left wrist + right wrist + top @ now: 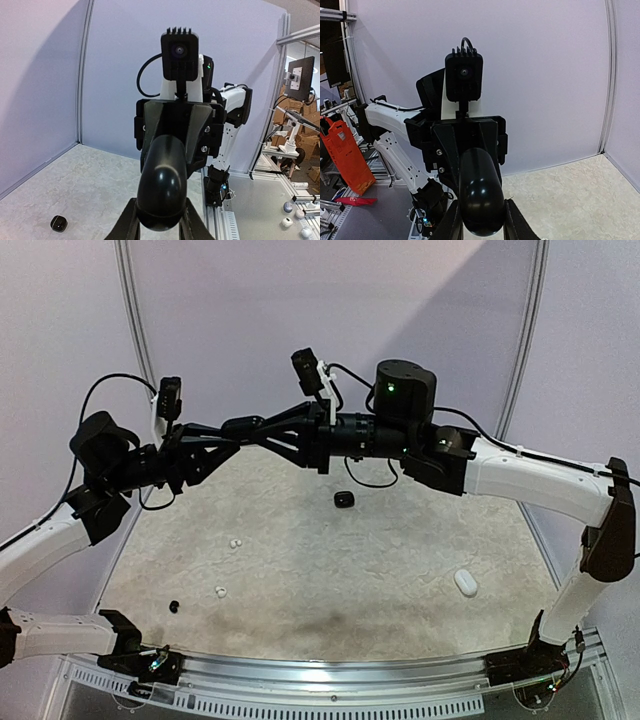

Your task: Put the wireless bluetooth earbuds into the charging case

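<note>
A glossy black pebble-shaped charging case point(245, 425) hangs in the air above the table, closed, held from both ends. My left gripper point(160, 220) is shut on its near end point(162, 185), a finger against each side. My right gripper point(479, 220) is shut on the case's opposite end point(479, 190). In the top view the left gripper point(232, 433) and the right gripper point(264, 429) meet nose to nose. Two white earbuds point(235, 541) point(221, 591) and one black earbud point(174, 606) lie on the table's left half.
A white case point(466, 582) lies at the right of the speckled table point(330, 570). A small black object point(344, 500) sits mid-table below the arms, also in the left wrist view point(59, 223). White walls enclose the back and sides; a metal rail point(340, 675) runs along the front.
</note>
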Robot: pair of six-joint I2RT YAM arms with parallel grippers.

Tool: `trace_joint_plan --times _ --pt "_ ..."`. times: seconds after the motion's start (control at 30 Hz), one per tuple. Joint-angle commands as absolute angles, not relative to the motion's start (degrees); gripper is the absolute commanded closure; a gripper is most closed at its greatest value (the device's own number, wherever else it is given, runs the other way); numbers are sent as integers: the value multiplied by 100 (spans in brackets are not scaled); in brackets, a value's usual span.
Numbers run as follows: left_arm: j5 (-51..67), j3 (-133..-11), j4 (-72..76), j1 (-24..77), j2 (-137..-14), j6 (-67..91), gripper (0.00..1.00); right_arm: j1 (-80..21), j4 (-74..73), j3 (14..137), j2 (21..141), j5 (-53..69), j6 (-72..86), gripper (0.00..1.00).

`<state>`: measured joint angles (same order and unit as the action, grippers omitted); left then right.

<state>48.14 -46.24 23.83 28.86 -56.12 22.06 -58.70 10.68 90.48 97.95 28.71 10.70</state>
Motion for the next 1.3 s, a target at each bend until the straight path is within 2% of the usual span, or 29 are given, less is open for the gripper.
trace_joint_plan --times 0.0,0.23,0.33,0.73,1.03,1.17,1.27 --pt "4819 -4693 2473 2909 -5599 2120 100 -5893 905 9254 9922 2993 1033 74" --pt "4838 -4706 2392 2910 -5609 2068 100 -5889 660 9246 9895 2729 951 55" --pt "5019 -4747 2061 2919 -5610 1584 100 -5889 452 9301 9774 2439 757 47" --pt "5457 -5076 753 3044 -5575 -295 100 -5882 -449 9911 10136 1868 533 49" --pt "5451 -5063 601 3067 -5539 -505 100 -5783 -798 10081 10256 1875 736 49" --pt "5366 -5041 510 3067 -5528 -477 100 -5740 -861 10134 10282 2122 911 46" --pt "5282 -5000 554 3059 -5541 -218 100 -5740 -865 10186 10296 2391 956 40"
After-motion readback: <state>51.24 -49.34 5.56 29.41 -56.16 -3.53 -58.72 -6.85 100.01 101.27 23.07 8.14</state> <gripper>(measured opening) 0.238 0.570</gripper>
